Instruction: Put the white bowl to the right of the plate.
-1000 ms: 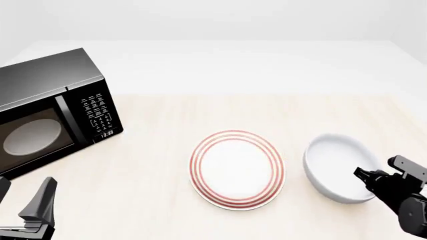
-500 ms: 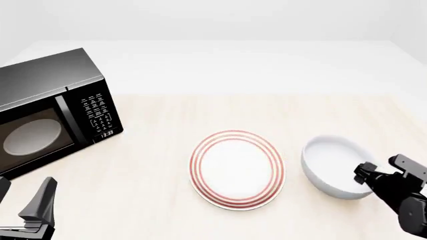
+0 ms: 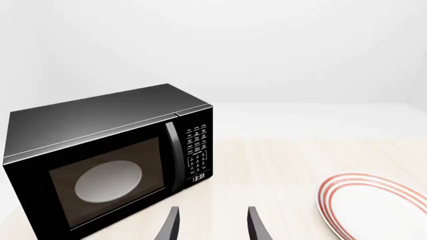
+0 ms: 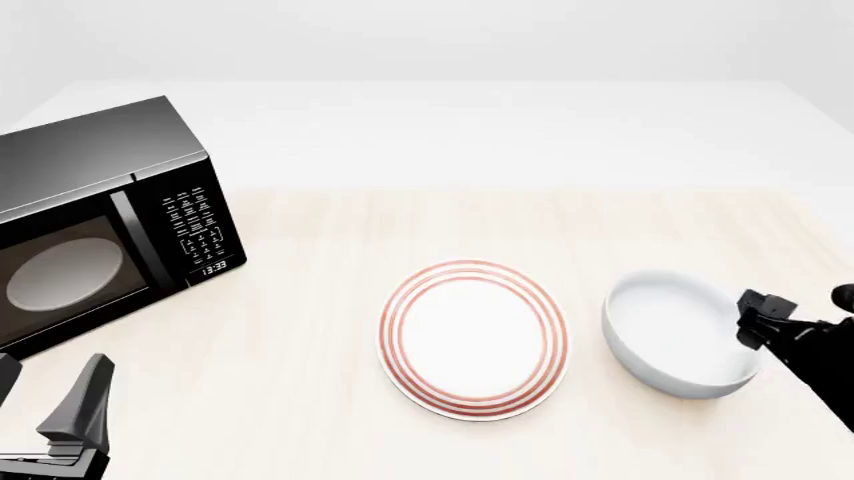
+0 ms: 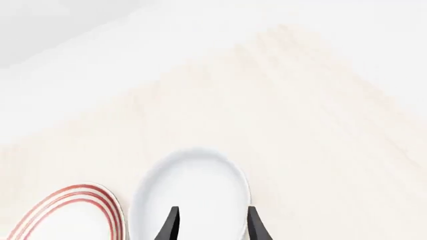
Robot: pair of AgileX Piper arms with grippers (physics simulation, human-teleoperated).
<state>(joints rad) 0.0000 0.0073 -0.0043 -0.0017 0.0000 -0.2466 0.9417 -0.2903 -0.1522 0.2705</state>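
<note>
The white bowl (image 4: pixel 667 335) stands upright on the table just right of the red-ringed plate (image 4: pixel 474 338), a small gap between them. My right gripper (image 4: pixel 755 322) is open at the bowl's right rim. In the right wrist view its fingers (image 5: pixel 256 226) straddle that rim of the bowl (image 5: pixel 190 192), one over the inside and one outside, with the plate (image 5: pixel 70 215) beside it. My left gripper (image 4: pixel 47 400) is open and empty at the table's near left corner; it shows in the left wrist view (image 3: pixel 212 226) with the plate (image 3: pixel 373 205) off to one side.
A black microwave (image 4: pixel 107 230) with a grey turntable inside stands at the left; it fills much of the left wrist view (image 3: pixel 113 160). The light wooden table (image 4: pixel 441 220) runs back to a white far edge.
The bowl shifted slightly left and back, then stayed put. My right gripper has drawn back to the right and higher, its fingers now apart. The left arm has not moved.
</note>
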